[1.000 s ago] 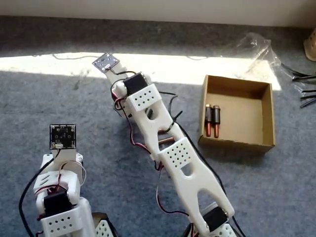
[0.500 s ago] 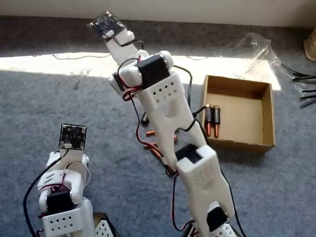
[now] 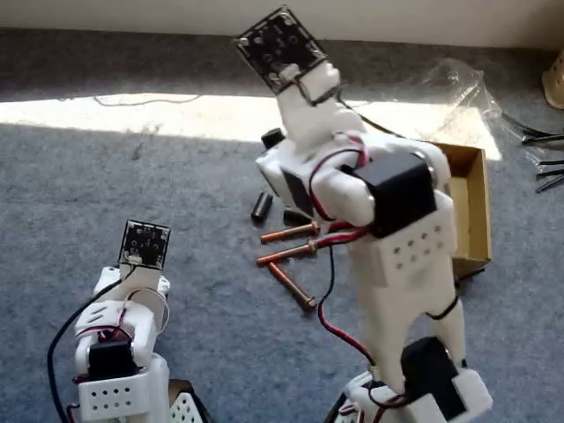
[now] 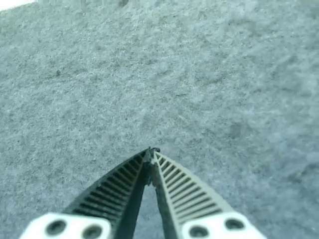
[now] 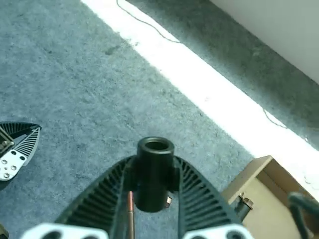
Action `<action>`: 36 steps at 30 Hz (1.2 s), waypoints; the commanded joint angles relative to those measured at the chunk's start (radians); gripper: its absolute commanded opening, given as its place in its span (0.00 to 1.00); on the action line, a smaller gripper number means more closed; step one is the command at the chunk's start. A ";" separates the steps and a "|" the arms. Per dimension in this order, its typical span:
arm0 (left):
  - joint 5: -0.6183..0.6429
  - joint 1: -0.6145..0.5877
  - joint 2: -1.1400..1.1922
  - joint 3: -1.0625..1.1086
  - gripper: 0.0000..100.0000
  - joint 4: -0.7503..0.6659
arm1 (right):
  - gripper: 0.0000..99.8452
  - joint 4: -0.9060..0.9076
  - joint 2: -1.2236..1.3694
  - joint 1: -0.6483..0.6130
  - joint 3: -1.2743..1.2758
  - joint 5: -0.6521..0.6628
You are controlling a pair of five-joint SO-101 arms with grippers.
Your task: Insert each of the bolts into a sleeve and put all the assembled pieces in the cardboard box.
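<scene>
On the grey carpeted surface (image 3: 132, 194), a brown cardboard box (image 3: 474, 220) sits partly hidden by the right arm (image 3: 397, 238). The right hand (image 5: 152, 167) pinches a black cylindrical sleeve (image 5: 155, 147), the left hand (image 4: 151, 152) is pressed together above the carpet, and three loose copper bolts (image 3: 286, 256) lie near two more black sleeves (image 3: 262, 206).

Sunlight crosses the far worktop (image 3: 176, 211) in a glaring white band (image 3: 115, 113); the rest lies shaded. The left wrist view is bright.
</scene>
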 commanded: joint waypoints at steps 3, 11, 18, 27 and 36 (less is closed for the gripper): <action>0.003 0.108 -0.008 0.024 0.01 -0.009 | 0.00 0.013 -0.251 0.117 0.196 0.005; 0.245 0.202 -0.008 0.024 0.02 0.029 | 0.00 -0.013 -0.558 0.206 0.499 0.005; 0.245 0.305 -0.008 0.021 0.02 0.104 | 0.00 -0.119 -0.846 0.285 0.842 0.009; 0.245 0.343 -0.002 -0.018 0.02 0.137 | 0.00 -0.364 -1.155 0.378 1.377 0.005; 0.227 0.467 -0.001 -0.134 0.02 0.193 | 0.00 -0.530 -1.342 0.430 1.758 0.003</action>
